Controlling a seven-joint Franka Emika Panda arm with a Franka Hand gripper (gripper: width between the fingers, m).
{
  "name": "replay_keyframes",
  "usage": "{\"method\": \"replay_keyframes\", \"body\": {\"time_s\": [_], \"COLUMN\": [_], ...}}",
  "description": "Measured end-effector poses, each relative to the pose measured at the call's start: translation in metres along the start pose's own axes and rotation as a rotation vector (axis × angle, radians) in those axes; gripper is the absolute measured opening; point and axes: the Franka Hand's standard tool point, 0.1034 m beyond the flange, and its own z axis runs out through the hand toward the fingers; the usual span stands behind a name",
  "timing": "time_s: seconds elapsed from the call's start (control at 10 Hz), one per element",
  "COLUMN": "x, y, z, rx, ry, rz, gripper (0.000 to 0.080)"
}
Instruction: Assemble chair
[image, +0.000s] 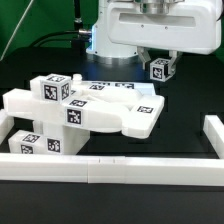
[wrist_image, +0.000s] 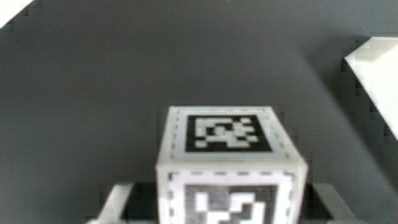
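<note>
My gripper (image: 160, 68) hangs under the white robot housing at the back right and is shut on a small white tagged cube (image: 159, 69), held above the black table. In the wrist view the cube (wrist_image: 228, 150) fills the middle, with a grey finger (wrist_image: 121, 203) on each side of it. The joined chair parts (image: 95, 108), flat white panels and blocks with square tags, lie at the exterior view's left, apart from my gripper. Another tagged part (image: 38, 144) stands by the front rail.
A long plain white border rail (image: 110, 168) runs along the front, with a side rail running back at the exterior view's right. The marker board (image: 110, 88) lies flat behind the chair parts. A white edge (wrist_image: 374, 75) shows in the wrist view.
</note>
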Motion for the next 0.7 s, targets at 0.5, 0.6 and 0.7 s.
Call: {"method": "replay_keyframes", "body": {"time_s": [0.5,0.6,0.7], "x": [0.063,0.063,0.063], "y": [0.008,0.009,0.009], "z": [-0.026,-0.025,-0.025], "rx": [0.005,0.004,0.004], "ry": [0.035,0.033,0.033], "rz": [-0.105,-0.105,-0.105], "gripper": [0.0285,0.0285,0.0285]}}
